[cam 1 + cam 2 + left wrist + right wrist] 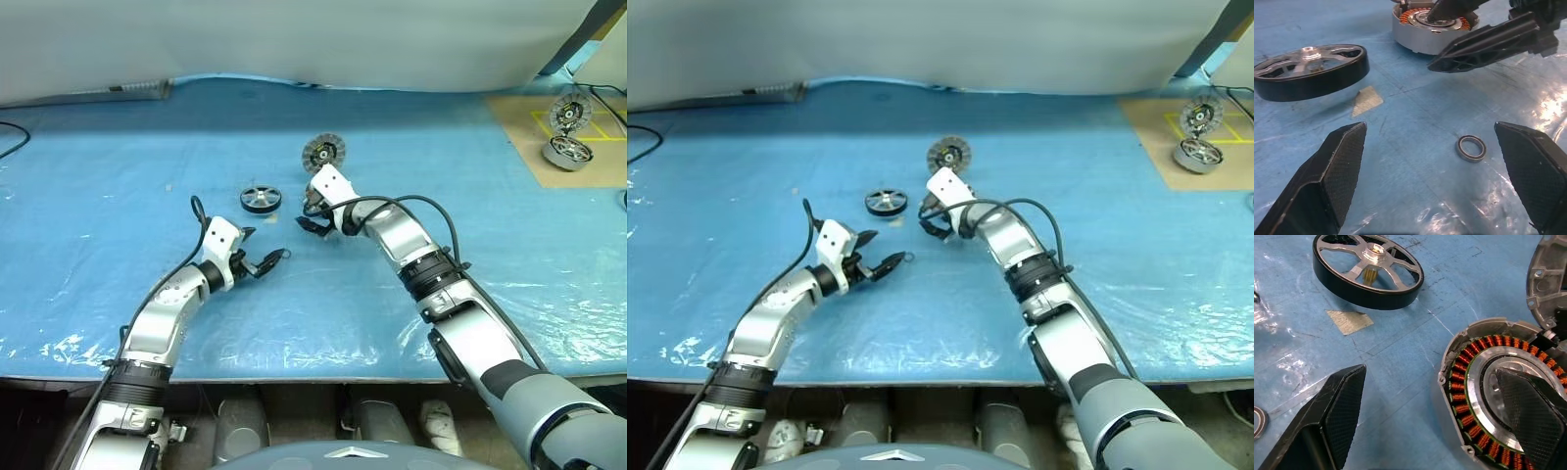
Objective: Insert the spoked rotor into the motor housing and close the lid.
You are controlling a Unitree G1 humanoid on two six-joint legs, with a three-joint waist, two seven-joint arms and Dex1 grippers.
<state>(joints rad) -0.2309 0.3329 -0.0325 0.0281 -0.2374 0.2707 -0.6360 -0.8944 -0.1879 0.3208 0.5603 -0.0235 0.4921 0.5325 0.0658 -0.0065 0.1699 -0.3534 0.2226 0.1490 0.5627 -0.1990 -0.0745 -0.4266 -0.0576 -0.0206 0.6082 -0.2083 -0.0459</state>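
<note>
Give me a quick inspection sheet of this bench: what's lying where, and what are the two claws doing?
Surface: blue plastic sheet, wrinkled and shiny near the front edge.
Job's things: spoked rotor lying flat, not yet inserted; motor housing open, copper windings showing; lid standing up.
Clutter: small ring and a scrap of tape on the sheet.
Grippers: left claw open, empty, near the ring; right claw open, at the housing.
Cables: black cable at the far left edge.
Surroundings: brown board carrying a second motor unit.
</note>
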